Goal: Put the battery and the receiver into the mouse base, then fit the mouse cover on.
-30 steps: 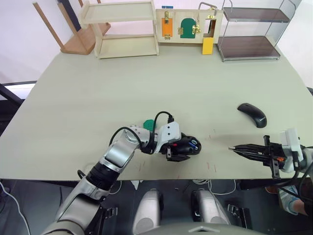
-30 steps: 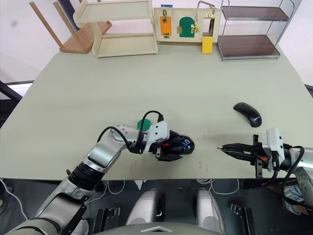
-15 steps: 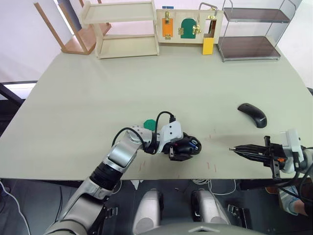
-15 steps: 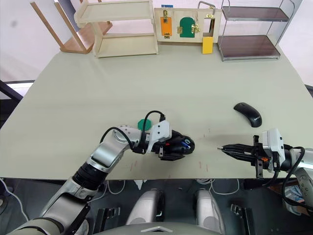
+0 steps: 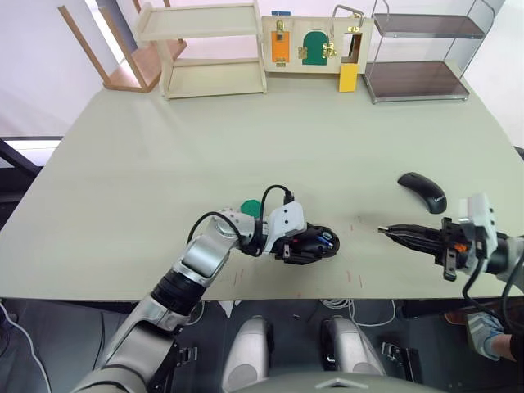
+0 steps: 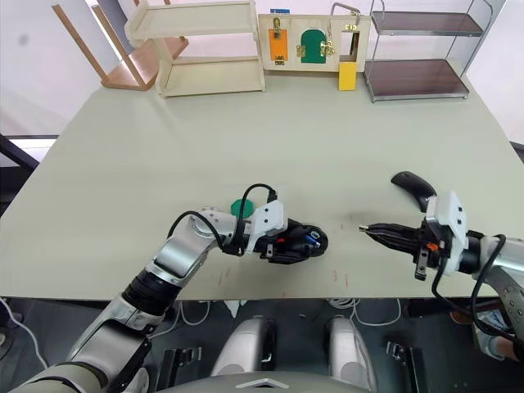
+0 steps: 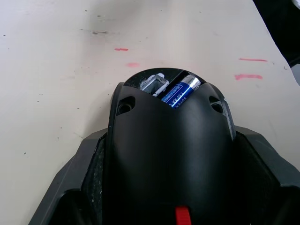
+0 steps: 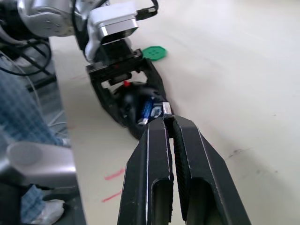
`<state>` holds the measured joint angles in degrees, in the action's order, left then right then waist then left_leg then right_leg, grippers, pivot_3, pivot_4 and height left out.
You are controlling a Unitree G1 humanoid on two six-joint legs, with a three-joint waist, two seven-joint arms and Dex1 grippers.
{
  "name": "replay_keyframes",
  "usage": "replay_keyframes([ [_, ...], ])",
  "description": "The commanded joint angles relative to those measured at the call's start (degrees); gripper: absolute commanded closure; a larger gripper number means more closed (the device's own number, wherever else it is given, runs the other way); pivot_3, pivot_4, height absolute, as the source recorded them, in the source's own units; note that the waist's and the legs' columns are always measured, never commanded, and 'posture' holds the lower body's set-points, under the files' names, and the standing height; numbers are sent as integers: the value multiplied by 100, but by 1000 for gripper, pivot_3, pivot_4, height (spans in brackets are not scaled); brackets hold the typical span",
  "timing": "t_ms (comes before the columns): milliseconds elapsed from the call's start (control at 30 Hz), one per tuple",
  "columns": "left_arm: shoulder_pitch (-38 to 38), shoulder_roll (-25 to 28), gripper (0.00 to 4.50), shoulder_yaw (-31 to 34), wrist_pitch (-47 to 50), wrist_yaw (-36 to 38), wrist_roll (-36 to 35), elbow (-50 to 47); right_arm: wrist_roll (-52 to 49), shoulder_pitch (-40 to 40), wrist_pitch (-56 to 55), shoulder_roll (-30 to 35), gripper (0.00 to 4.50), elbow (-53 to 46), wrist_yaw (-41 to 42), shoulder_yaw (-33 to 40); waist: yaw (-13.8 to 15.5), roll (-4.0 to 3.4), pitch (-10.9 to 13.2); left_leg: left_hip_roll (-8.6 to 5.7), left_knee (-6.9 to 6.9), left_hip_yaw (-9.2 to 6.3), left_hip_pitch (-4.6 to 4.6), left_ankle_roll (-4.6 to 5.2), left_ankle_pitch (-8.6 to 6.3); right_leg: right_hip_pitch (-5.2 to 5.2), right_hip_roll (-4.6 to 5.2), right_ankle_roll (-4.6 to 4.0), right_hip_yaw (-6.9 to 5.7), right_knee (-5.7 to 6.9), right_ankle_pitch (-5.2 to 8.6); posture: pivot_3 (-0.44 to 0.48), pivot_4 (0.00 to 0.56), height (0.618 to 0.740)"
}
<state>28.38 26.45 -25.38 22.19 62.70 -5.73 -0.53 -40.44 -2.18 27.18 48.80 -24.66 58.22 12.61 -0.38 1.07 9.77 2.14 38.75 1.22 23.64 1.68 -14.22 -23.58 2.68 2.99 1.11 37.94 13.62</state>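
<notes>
Fingers of our left gripper (image 5: 304, 248) are clamping the matte black mouse base (image 7: 168, 154); our right fingers (image 8: 165, 140) are pinching the tiny metallic receiver (image 8: 166, 110).

We see a pale table (image 5: 205, 147) carrying the mouse base (image 5: 315, 244), a green disc (image 5: 250, 208), the mouse cover (image 5: 422, 191), wooden shelves (image 5: 209, 47), a latch board (image 5: 315, 43) and a wire rack (image 5: 422, 49).
</notes>
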Motion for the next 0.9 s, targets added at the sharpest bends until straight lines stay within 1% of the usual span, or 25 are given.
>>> replay_keyframes([
  [33,97,-85,1544,-155,52,7,119,163,-183,445,836,139,4500,-460,-696,-84,4,0,0,0,2,-1,0,0,0,1,0,0,0,0,0,0,150,740],
  [67,153,-117,1544,-188,73,4,159,220,-315,721,1325,242,4500,-568,-963,-173,18,0,0,0,4,0,1,0,0,1,0,1,0,0,-1,0,150,740],
  [167,292,-202,1544,-256,90,11,245,425,-642,1335,2338,375,4500,-689,-1463,-337,71,-1,-1,0,23,-3,8,0,0,1,1,1,-2,0,-3,0,150,740],
  [200,331,-213,1544,-292,83,32,277,488,-605,1542,2652,494,4500,-707,-1574,-470,99,-2,-1,0,29,-2,10,0,0,2,1,0,-1,0,-4,0,150,740],
  [233,363,-231,1544,-329,77,46,311,549,-558,1845,3017,457,4500,-685,-1901,-573,121,-2,-1,0,38,0,12,0,0,2,1,-5,1,1,-4,0,150,740],
  [333,482,-276,1544,-435,115,82,390,690,-865,2854,4201,279,4500,-462,-2458,-784,129,-2,-2,-1,47,1,13,1,0,6,7,-9,4,-4,-10,0,150,740],
  [400,527,-299,1544,-450,133,109,392,741,-888,3195,4615,190,4500,-407,-2647,-868,148,-2,-3,-1,48,-1,15,1,1,6,8,-12,5,-4,-13,0,150,740],
  [533,560,-353,1544,-499,133,71,474,849,-1224,3974,5962,30,4500,-166,-2725,-1136,142,-1,-4,-2,45,-2,22,2,0,5,10,-13,1,-10,-13,0,150,740],
  [600,551,-379,1544,-527,148,61,484,846,-1267,4314,6363,-118,4500,27,-2753,-1257,126,-3,-4,-2,45,-3,20,2,0,4,12,-12,9,-8,-14,0,150,740],
  [667,555,-414,1544,-537,160,45,504,862,-1416,4592,6515,-101,4500,344,-2900,-1515,125,-3,-5,-2,46,-3,17,2,0,5,12,-12,8,-6,-14,0,150,740],
  [800,558,-481,1544,-533,205,24,526,886,-1989,5450,6532,182,4500,1084,-3068,-2611,133,-5,-6,0,47,-5,16,3,0,2,17,-12,6,-7,-15,0,150,740],
  [900,547,-483,1544,-534,209,25,547,887,-2272,5972,6532,249,4500,1506,-3239,-3217,123,-8,-6,-1,43,-7,18,3,0,-2,20,-11,16,-8,-16,0,150,740],
])
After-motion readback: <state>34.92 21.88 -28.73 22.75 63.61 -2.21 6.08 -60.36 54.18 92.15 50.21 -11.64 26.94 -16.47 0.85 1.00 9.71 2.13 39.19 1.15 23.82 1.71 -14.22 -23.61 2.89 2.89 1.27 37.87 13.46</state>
